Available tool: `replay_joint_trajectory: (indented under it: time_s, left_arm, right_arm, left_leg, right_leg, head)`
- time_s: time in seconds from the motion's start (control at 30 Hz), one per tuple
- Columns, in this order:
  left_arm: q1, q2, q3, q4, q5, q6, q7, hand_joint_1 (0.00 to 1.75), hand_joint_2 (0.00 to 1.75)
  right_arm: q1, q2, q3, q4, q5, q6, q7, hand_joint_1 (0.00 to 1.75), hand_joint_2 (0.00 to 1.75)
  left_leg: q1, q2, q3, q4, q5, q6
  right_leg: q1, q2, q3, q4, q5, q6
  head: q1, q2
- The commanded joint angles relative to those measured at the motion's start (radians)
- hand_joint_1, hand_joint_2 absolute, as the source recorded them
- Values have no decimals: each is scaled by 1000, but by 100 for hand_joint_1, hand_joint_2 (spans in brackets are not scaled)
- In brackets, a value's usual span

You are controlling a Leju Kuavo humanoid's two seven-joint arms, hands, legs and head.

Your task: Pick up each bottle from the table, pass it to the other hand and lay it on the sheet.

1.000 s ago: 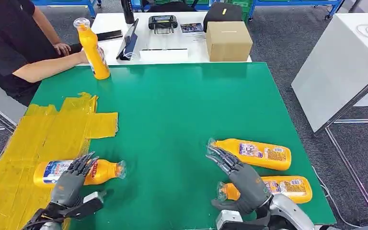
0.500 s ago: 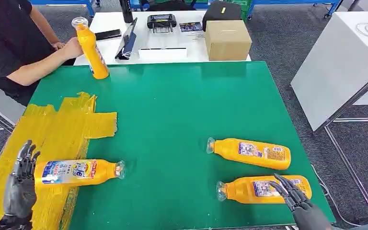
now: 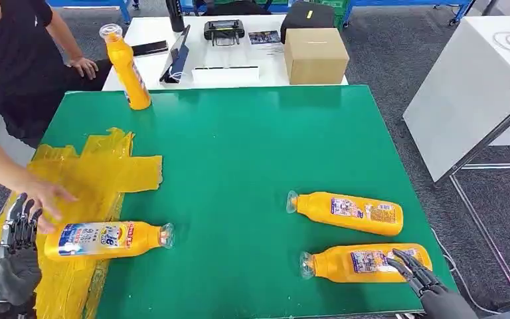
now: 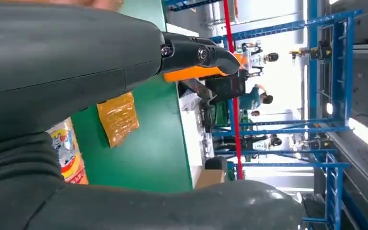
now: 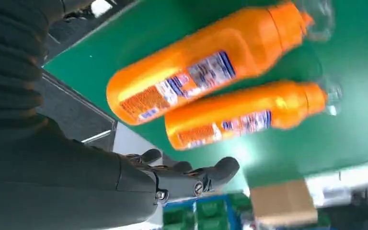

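- Left hand (image 3: 14,256) is raised above the yellow sheet, fingers apart, grasping nothing.
- Right hand (image 3: 431,286), fingers released, hovers by the nearest bottle (image 3: 365,262).

A green table (image 3: 239,166) carries a yellow sheet (image 3: 86,179) at its left; one bottle (image 3: 103,239) lies on the sheet, two bottles (image 3: 348,212) (image 3: 365,262) lie well right of it, and one (image 3: 127,70) stands beyond it.

Grey carpet floor (image 3: 398,60); white tables (image 3: 465,80) beside; blue racking (image 4: 335,120).

My head view looks down over the green table (image 3: 252,153); both wrist views sit close, sideways, sharing it
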Motion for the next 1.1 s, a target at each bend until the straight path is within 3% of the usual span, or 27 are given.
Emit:
replay_joint_trajectory:
  time_s: [0.03,0.5,0.67,1.1]
  left_arm:
    - [-71,4,-70,63,1,9,8,0,0]
    - [-87,13,-80,87,10,-2,17,0,0]
    - [-94,17,-79,94,22,-7,22,0,0]
    - [-98,18,-79,100,26,-9,23,0,0]
  right_arm:
    - [-175,80,-110,233,14,236,-61,0,175]
    - [-246,87,-148,284,40,358,-83,0,175]
    - [-245,41,-137,288,32,396,-74,0,175]
    - [-241,20,-136,292,27,407,-64,0,175]
  left_leg:
    - [1,-2,2,-2,1,0]
    - [0,-1,3,-1,1,0]
    - [1,-1,2,-1,1,0]
    - [0,-1,2,-1,1,0]
  right_leg:
    - [1,-1,3,-4,1,-1]
    - [0,-1,12,-2,1,0]
    - [1,0,11,-2,1,0]
    - [0,-1,11,-1,1,0]
  head:
    - [0,0]
    - [-1,0]
    - [0,0]
    - [0,0]
